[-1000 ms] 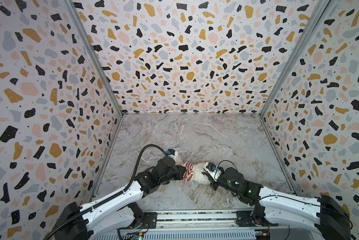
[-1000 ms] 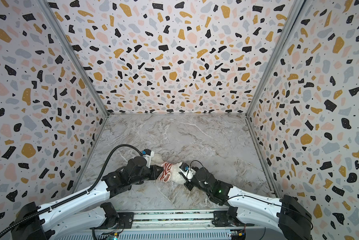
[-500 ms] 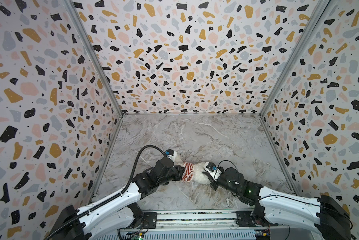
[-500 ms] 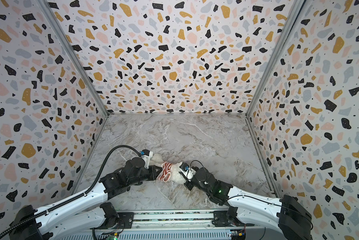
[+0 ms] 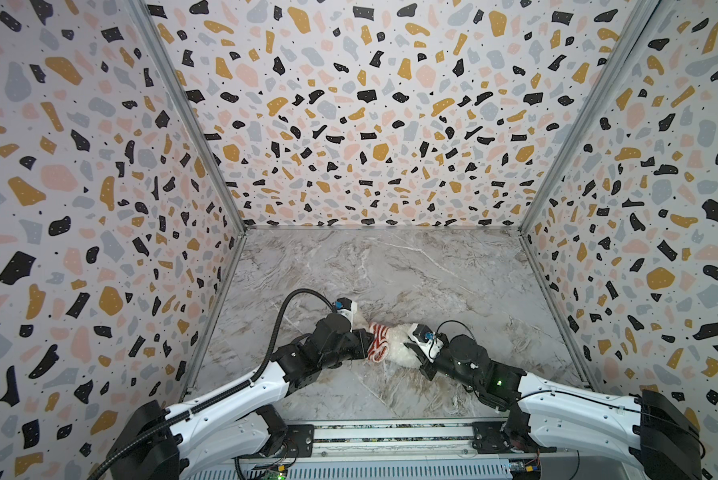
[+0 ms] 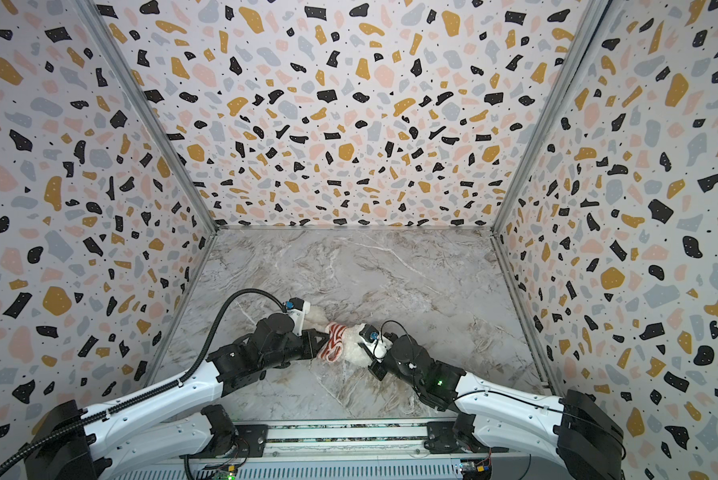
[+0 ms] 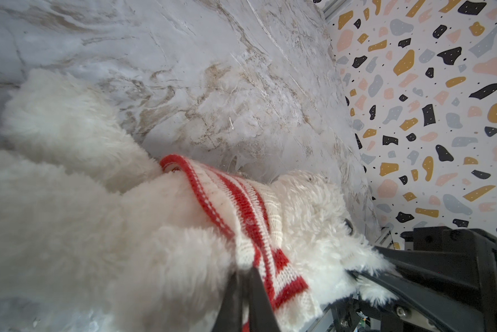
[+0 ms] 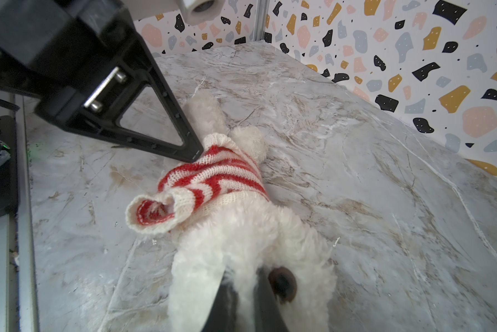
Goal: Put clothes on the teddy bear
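Teddy bear (image 8: pixel 241 230) lies flat on the worktop (image 8: pixel 356 172), stretched between my two claws. Its long axis runs claw to claw, with the head at my right claw (image 8: pixel 243 276) and the legs beside my left claw (image 7: pixel 245 271). Right claw is pinched tight on head fur next to a dark bead. Left claw is closed on the hem of the striped sweater (image 8: pixel 221 172), which is bunched round the torso. One sleeve sticks out empty.

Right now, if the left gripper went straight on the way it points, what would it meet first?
The striped sweater: the left gripper is shut on its edge. Just behind, probably the body of the teddy bear.
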`<state>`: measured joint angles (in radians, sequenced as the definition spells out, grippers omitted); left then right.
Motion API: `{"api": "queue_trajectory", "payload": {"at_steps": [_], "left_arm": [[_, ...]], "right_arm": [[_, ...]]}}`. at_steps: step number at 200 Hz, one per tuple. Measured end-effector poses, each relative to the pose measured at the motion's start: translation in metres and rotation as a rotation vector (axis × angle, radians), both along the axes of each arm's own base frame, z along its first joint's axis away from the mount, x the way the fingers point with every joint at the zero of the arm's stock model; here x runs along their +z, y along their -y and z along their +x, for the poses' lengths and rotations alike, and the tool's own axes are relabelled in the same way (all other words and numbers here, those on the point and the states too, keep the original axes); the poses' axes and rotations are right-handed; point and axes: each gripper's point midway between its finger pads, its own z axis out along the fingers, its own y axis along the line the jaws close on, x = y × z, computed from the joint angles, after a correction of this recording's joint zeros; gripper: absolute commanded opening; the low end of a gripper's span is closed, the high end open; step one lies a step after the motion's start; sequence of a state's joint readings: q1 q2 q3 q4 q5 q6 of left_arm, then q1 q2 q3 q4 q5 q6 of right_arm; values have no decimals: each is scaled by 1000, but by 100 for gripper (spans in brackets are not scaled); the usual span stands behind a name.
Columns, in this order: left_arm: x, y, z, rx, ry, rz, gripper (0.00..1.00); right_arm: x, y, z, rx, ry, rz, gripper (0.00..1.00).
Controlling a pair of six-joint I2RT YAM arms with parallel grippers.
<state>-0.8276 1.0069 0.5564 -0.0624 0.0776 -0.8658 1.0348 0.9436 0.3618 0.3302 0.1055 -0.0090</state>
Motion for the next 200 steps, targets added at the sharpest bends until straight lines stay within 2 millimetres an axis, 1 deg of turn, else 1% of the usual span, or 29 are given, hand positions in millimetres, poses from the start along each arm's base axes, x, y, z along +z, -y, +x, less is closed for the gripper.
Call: {"api": "queue_trajectory", "payload": {"at_steps": [4,47,66,83,105,119,135,162,200], "left_arm": [[0,0,0,0,1,-1,0],[2,-1,1,8,6,-2,0],[3,-5,0,11,9,2,0],[9,-13,3,29,21,-2,0],[21,-31,13,84,55,-35,0],[23,-41,16,107,68,-42,0],[20,-49,19,119,66,-34,0],[8,-60,21,133,50,-14,0],[0,-79,28,180,40,-15,0]], "right_arm": [[0,0,0,-1,1,0,0],[0,4,1,-15,7,1,0],[-2,7,3,-32,5,1,0],[-2,12,8,-65,-3,4,0],[-3,20,16,-112,-16,12,0],[-2,25,19,-133,-20,21,0],[0,28,20,-141,-19,29,0],[1,29,19,-142,-16,34,0],[0,29,16,-121,-12,30,0]]}}
